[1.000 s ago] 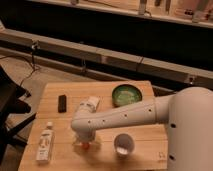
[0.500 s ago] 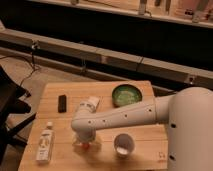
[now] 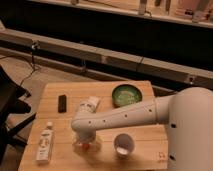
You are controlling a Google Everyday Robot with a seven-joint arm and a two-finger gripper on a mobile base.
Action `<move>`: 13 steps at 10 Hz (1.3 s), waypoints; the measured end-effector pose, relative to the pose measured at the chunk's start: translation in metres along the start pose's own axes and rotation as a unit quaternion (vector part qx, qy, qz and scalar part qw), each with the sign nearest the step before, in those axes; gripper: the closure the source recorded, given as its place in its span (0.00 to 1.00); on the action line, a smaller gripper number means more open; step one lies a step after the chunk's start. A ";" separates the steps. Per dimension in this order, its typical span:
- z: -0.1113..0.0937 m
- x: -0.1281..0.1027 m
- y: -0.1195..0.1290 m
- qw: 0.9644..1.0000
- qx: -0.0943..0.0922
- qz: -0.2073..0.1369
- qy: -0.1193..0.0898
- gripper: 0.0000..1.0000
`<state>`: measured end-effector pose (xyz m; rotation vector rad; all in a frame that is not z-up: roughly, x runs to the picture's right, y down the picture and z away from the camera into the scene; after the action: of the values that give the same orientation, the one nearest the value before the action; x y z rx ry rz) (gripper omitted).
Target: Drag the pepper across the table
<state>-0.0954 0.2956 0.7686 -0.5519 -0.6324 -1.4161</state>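
- The gripper [image 3: 85, 145] reaches down onto the table [image 3: 145, 138], directly over the pepper [image 3: 86, 146].
- Whether its fingers grasp the pepper cannot be told.

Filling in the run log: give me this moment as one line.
claw: low over table, near front edge | pepper: at claw tip | bowl: back right | cup: right of claw

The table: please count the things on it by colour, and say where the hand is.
White: 3, bottle, cup, lying container
Black: 1, block
Green: 1, bowl
Red-orange: 1, pepper
Total: 6
The hand is down on the table at the pepper, near the front edge.
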 end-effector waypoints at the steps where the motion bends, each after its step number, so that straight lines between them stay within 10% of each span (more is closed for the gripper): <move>1: 0.000 0.000 0.000 1.000 0.000 -0.001 0.000 0.23; 9: 0.002 0.010 -0.017 0.999 -0.043 0.001 0.015 0.97; 13: 0.001 0.017 -0.008 0.999 -0.033 -0.001 0.011 1.00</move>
<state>-0.1031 0.2834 0.7803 -0.5880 -0.5705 -1.4477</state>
